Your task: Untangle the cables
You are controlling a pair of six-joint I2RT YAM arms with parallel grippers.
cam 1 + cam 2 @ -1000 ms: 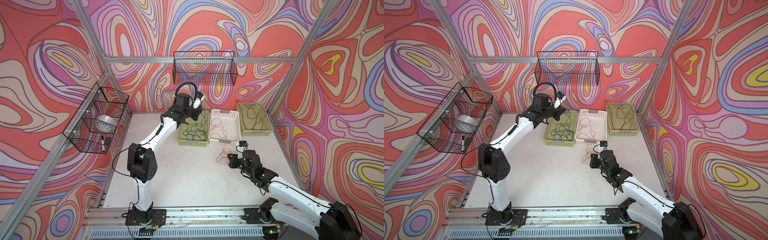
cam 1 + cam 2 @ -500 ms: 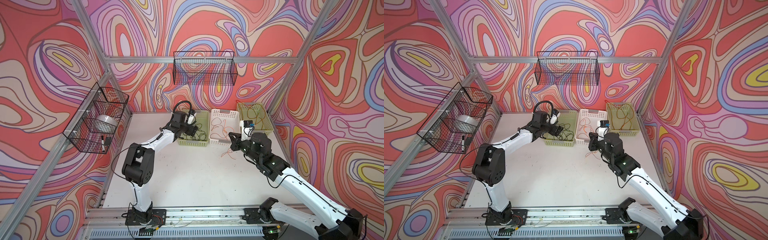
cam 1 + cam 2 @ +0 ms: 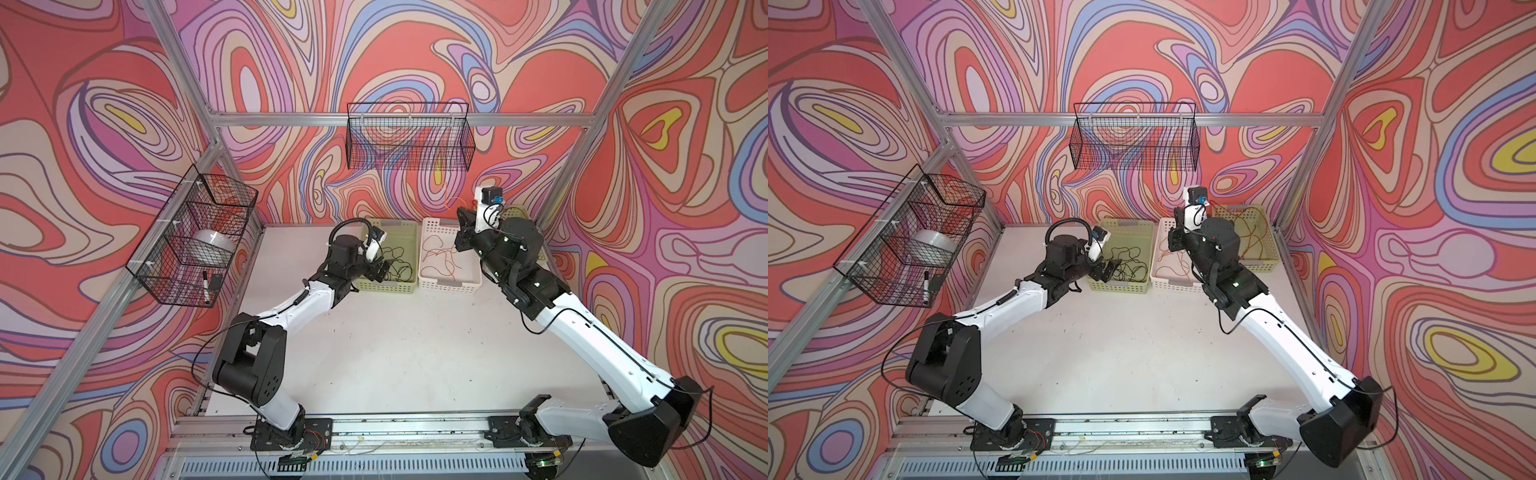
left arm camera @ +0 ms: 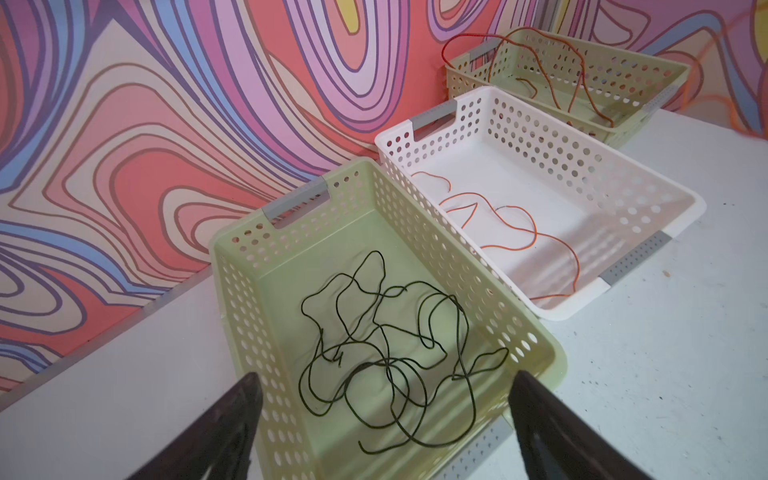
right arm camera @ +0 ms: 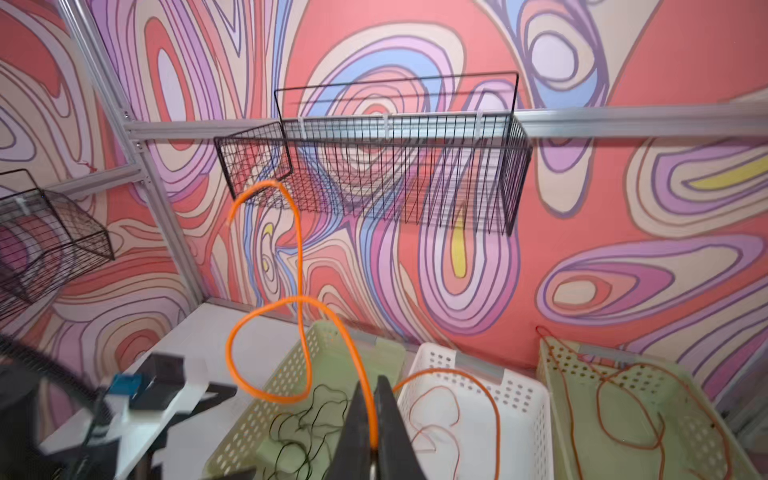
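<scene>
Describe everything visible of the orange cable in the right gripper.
The bright orange cable is a thin, smooth, flexible cord, seemingly plastic-coated. The right gripper has its jaws shut on it, holding it in the air. From the grip one stretch curls into a loop and rises to a free end; another arcs down over the white basket, where its end leaves the picture.

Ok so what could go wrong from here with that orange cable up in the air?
The right hand is shut on the orange cable, whose loose loop hangs in the air toward the green basket of dark cables; it could drop among them and tangle. Its other end trails over the white basket, so lifting higher may drag out the orange strands lying there.
</scene>
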